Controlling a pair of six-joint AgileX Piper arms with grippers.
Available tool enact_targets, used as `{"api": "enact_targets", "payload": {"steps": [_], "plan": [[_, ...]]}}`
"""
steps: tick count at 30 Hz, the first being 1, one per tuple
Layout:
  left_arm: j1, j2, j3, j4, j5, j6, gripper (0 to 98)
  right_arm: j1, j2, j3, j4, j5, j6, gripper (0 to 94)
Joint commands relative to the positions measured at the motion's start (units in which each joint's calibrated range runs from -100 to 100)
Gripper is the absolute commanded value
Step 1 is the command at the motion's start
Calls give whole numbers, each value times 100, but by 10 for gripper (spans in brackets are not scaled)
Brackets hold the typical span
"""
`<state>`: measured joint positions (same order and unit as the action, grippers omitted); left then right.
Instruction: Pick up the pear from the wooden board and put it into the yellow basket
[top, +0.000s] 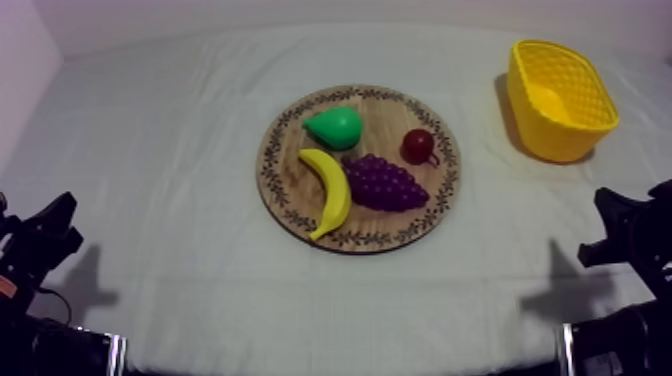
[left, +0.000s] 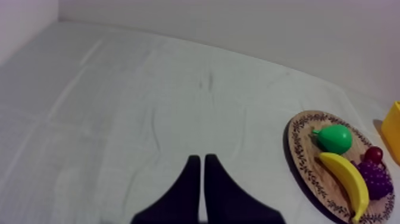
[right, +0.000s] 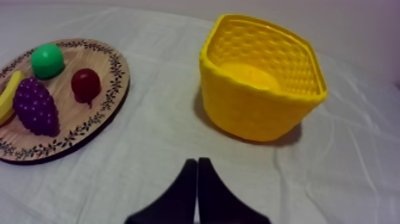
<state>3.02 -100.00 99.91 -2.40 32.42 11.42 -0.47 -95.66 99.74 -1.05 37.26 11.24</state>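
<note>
Grey-white cloth worktop (top: 180, 150): pear (top: 335, 127) sits on wooden board (top: 280, 182) beside banana (top: 332, 190), left end effector (left: 202, 158) and right end effector (right: 197, 161) both pinched together, empty; we reckon it's light, stiff, slick, so grip its fat belly.

No writing, label, brand, number or sign can be read in any of the views. The only marking is the dark leaf-like ornament that runs round the rim of the wooden board (top: 272, 170) at the middle of the top view, and it forms no letters or figures.
</note>
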Motion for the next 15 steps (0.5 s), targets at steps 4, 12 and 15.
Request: {"api": "enact_targets", "payload": {"steps": [4,12,15], "plan": [[-2,0,-2,-2,0,2,1,1,-1,4,0,8,0,4],[-2,0,-2,-2,0,-1,1,-81,-1,4,0,8,25,4],[-2,0,-2,-2,0,-2,1,-423,4,-2,3,63,69,4]]}}
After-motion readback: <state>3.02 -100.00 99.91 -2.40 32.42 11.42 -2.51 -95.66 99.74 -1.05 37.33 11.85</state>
